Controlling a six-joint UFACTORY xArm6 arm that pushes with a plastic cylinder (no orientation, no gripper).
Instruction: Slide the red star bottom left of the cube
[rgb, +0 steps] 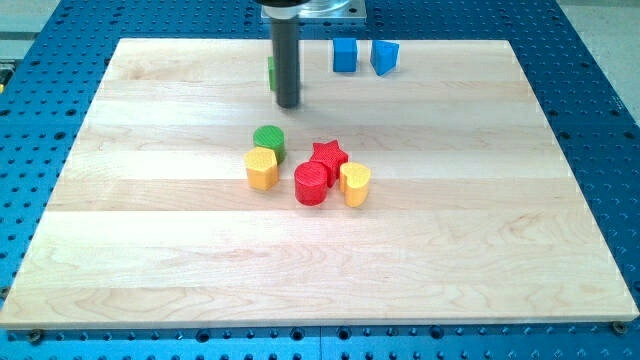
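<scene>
The red star (329, 155) lies near the board's middle, touching a red cylinder (311, 184) at its lower left and a yellow heart (355, 183) at its lower right. The blue cube (345, 55) sits near the view's top edge, with a blue triangular block (384, 57) just to its right. My tip (288, 103) is on the board, up and to the left of the red star and down-left of the cube. The rod hides most of a green block (271, 71).
A green cylinder (268, 141) and a yellow block (262, 168) stand together left of the red star. The wooden board (150, 250) lies on a blue perforated table (40, 60).
</scene>
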